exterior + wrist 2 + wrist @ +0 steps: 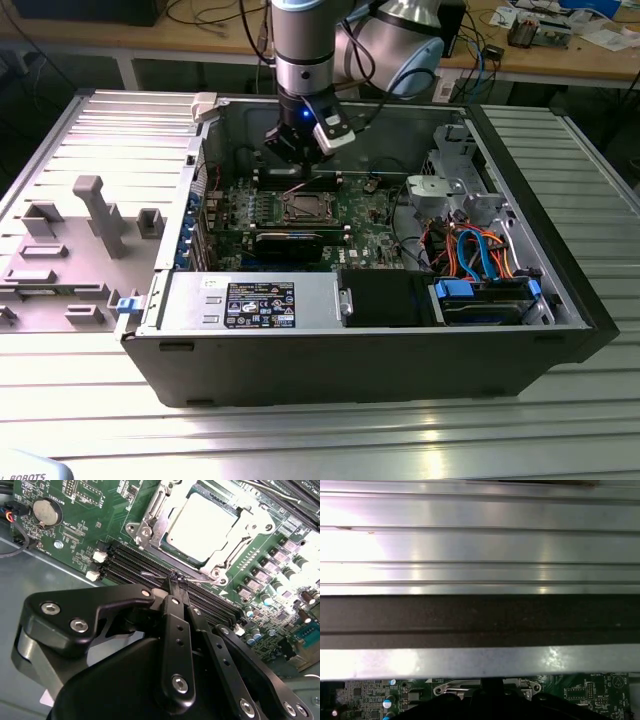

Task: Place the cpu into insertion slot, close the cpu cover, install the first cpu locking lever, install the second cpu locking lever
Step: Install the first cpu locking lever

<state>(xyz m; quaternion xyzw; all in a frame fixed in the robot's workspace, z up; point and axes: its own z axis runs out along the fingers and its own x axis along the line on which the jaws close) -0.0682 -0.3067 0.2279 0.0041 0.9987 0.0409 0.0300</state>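
Note:
In the second wrist view the silver-topped cpu lies in the insertion slot, with the silvery cpu cover lying flat around it. My gripper is shut, its black fingertips pressed together just beside the socket's edge. They touch a thin wire locking lever that runs along that edge above the black memory slots. I cannot tell whether the wire is pinched. In the exterior view the gripper hangs inside the open computer case, just behind the insertion slot.
The green motherboard carries a coin battery. The case holds a long black card, a power supply in front, and a drive cage with blue and orange cables on the exterior view's right. A grey fixture stands left of the case.

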